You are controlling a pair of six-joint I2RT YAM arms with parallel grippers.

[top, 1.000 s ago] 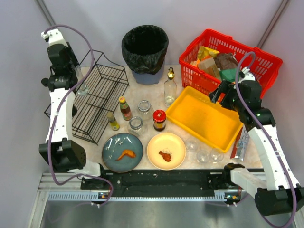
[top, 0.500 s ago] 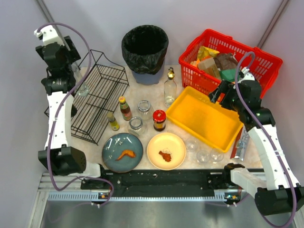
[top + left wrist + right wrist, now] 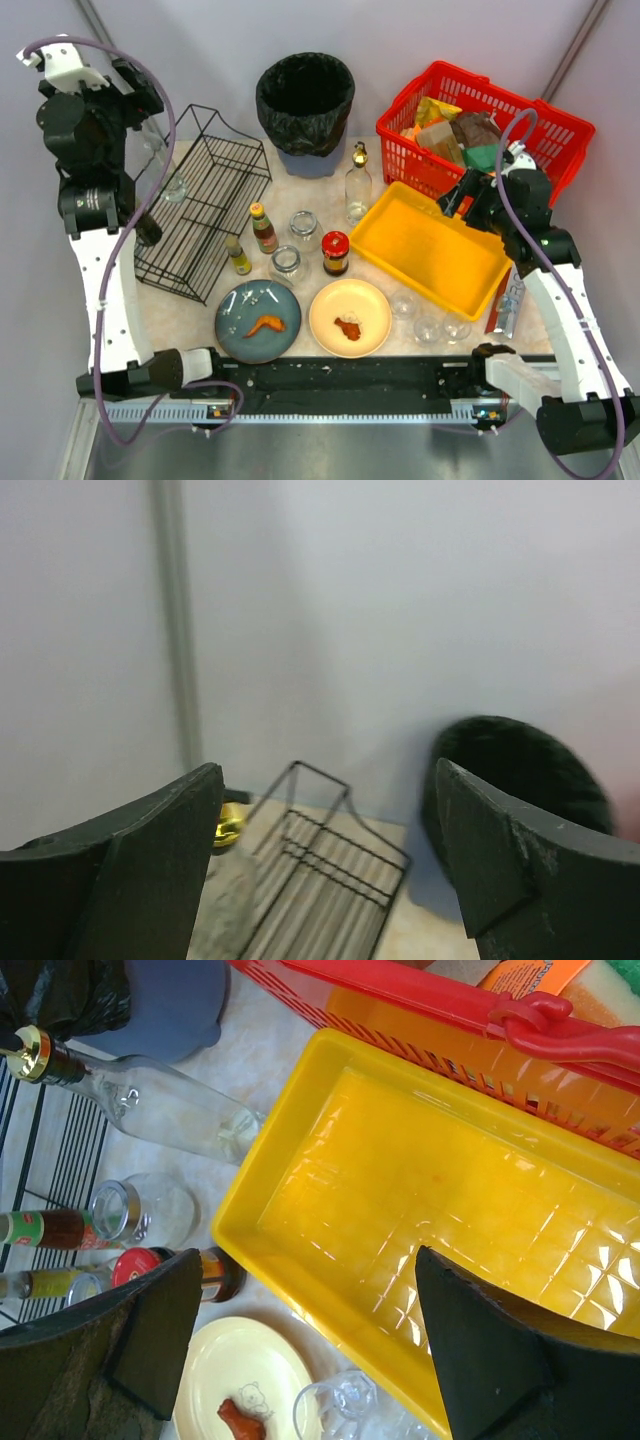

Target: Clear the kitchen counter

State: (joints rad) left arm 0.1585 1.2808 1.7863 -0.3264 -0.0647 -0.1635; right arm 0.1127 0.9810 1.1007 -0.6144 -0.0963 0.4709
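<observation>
Top external: two plates [image 3: 238, 302] [image 3: 372, 300], one tray [image 3: 430, 250], one rack [image 3: 200, 210] on kitchen counter [image 3: 187, 308]

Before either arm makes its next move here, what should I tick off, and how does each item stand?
1. left gripper open, empty: ok.
2. right gripper open, empty: ok.
3. yellow tray below the right gripper has room: ok, nothing in it.
4. kitchen counter cleared: not ok; blue plate and cream plate with scraps and a red-lidded jar stand on it, among others.
5. left gripper clear of wire rack: ok, rack sits well below it in the wrist view.
</observation>
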